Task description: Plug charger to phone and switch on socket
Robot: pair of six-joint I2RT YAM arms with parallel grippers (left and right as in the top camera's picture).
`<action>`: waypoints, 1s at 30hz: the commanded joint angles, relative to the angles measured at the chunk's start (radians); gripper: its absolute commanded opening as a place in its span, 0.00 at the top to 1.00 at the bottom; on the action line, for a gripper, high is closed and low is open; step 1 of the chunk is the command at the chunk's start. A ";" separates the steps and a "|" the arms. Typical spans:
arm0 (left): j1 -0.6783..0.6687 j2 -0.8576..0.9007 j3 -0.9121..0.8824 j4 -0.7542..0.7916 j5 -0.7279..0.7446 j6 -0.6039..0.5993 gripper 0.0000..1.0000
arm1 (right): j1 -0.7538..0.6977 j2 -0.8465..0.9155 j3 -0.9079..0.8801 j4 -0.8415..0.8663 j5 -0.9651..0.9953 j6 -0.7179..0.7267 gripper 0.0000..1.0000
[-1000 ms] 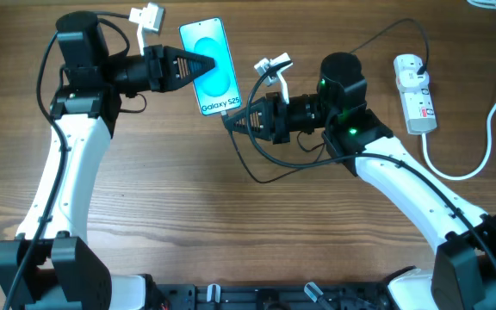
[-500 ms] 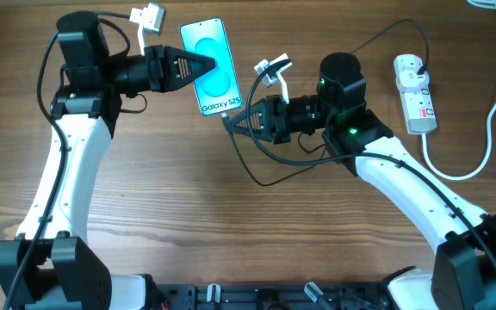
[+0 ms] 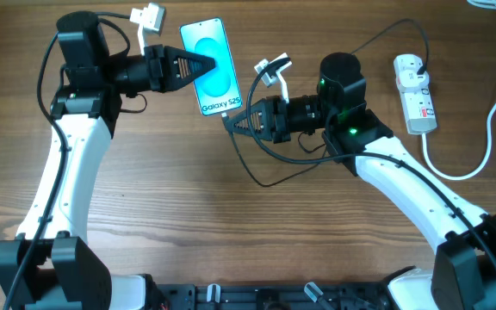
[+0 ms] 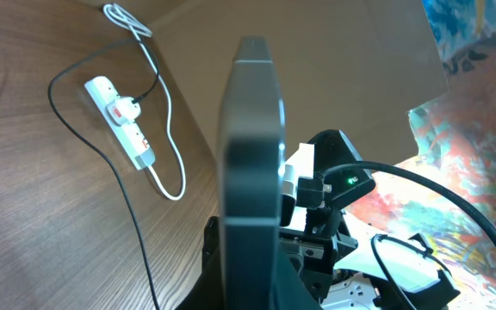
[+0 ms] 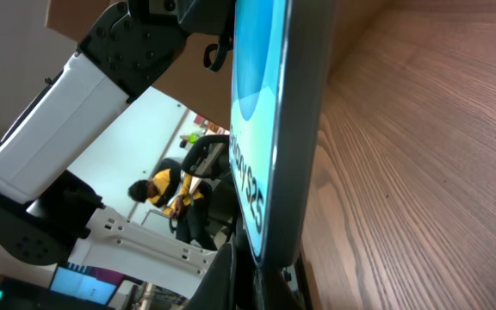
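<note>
The left gripper (image 3: 198, 65) is holding the phone (image 3: 211, 67) up off the wooden table (image 3: 231, 250), its fingers clamping the handset's front and back near one long edge with the cyan screen facing the overhead camera, while the right gripper (image 3: 231, 120) is pressing in at the phone's bottom edge, its fingers pinched together where the charger (image 3: 265, 179) meets them. The connector tip itself is showing between the fingertips and the phone's bottom edge, but whether it is seating in the port cannot be told from any view. The main risk is lying right there. The phone is hanging in the air in a narrow edge grip, so a push that is coming in slightly off the port's line is likely to twist or slide the handset between the left fingers, or jam the tip against the casing, rather than drive it home. The right wrist view is showing the phone nearly edge-on at very close range, which is giving little help in judging alignment. The black cable is looping loosely on the table below the right arm and running up toward the socket (image 3: 414, 95), which is lying well apart at the table's right side with its thick white cord (image 3: 489, 129) curling beside it. Any wide swing toward the switch is risking a snag on that slack, tugging the tip back out or dragging the strip. The switching step is not yet done.
</note>
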 commanded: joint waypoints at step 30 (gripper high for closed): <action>0.056 -0.021 0.006 0.019 0.023 -0.104 0.96 | 0.012 0.128 -0.025 0.385 -0.031 0.293 0.96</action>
